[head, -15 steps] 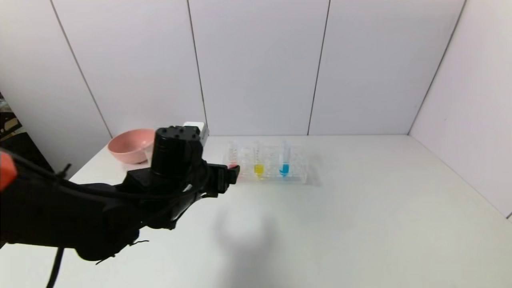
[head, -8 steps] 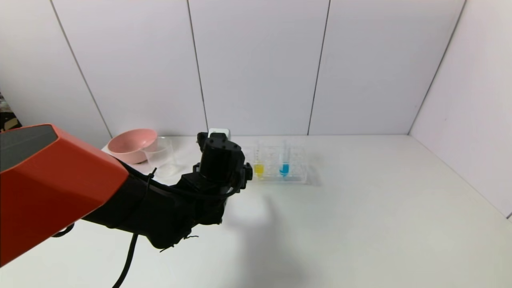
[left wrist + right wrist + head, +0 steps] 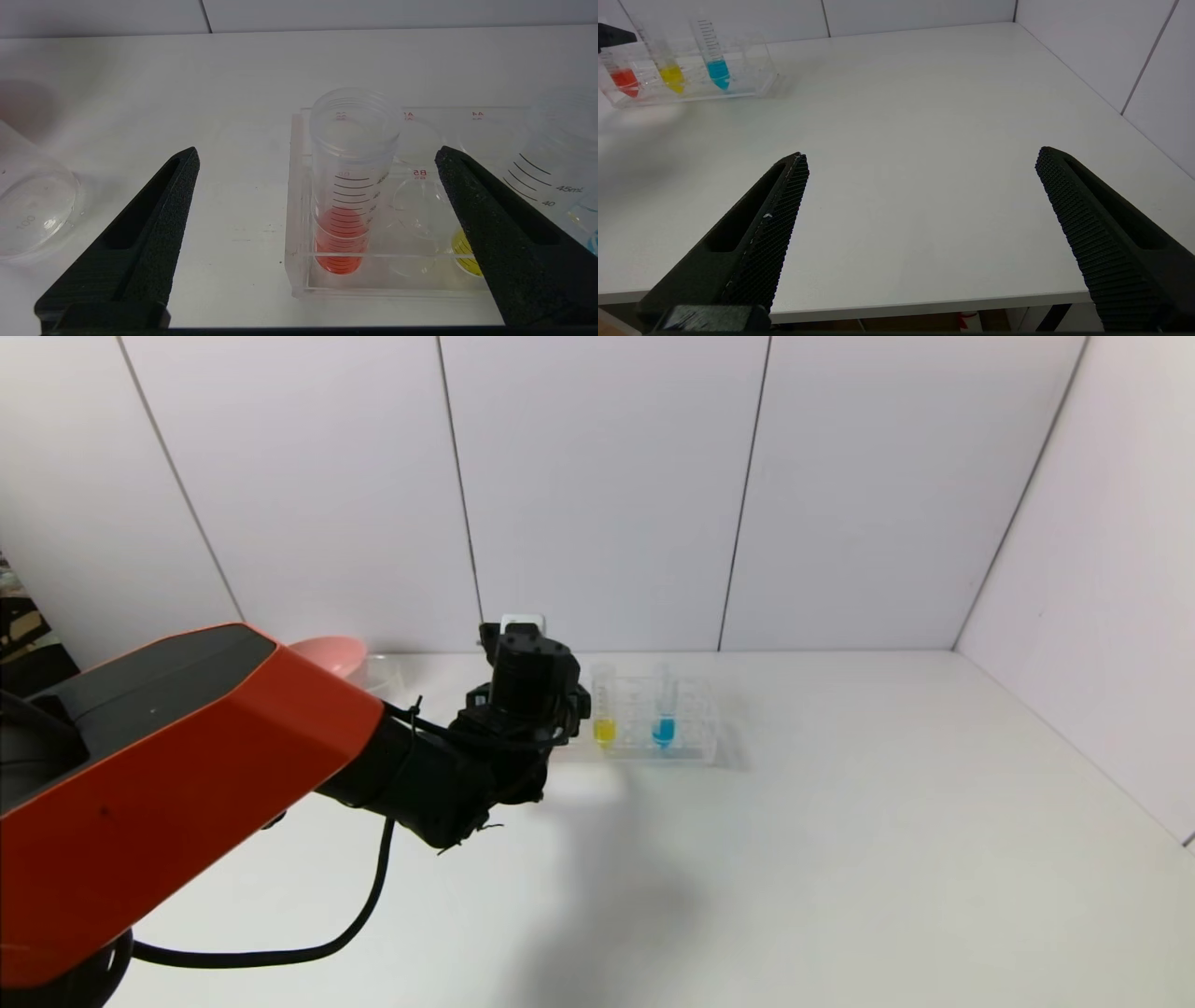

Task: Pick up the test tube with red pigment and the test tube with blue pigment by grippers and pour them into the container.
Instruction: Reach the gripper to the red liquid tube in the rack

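Surroundings: a pink bowl (image 3: 327,649) at centre left of the head view was mostly hidden behind the left arm's orange cover; a yellow tube (image 3: 604,711) stood mid-rack.
Rack (image 3: 299,196): clear, on the white surface (image 3: 840,821), centre of the head view.
Red tube (image 3: 348,186): upright in the rack's end slot, tip down, red liquid at the bottom.
Blue tube (image 3: 664,709): upright, tip down, blue liquid low.
Beaker (image 3: 32,210): apart from the rack.
Left gripper (image 3: 317,158): fingers wide, either side of the red tube, not touching.
Right gripper (image 3: 922,161): fingers wide, over bare surface, well apart from the rack.

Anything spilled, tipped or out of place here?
Nothing stands out. The red tube, yellow tube and blue tube stand upright in the rack; the left gripper is open around the red one.
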Robot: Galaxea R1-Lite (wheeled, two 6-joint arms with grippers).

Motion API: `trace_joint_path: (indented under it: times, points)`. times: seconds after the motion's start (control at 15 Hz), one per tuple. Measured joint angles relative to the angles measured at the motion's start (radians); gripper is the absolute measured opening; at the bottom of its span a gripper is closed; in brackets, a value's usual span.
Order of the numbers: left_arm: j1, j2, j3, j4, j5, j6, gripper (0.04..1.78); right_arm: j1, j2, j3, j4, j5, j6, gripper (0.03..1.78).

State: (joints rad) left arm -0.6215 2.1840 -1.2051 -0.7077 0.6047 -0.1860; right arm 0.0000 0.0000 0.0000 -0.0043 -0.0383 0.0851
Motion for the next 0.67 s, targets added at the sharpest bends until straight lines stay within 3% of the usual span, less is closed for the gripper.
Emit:
trace_joint_path:
  times: [0.4,0.67]
  points:
    - [0.009,0.028,-0.023,-0.001,-0.008,0.003,1.72,0.0,0.0,0.0,0.0,0.0,0.0,1.77]
    - [0.006,0.029,-0.021,-0.001,-0.01,0.002,1.33,0.0,0.0,0.0,0.0,0.0,0.0,1.77]
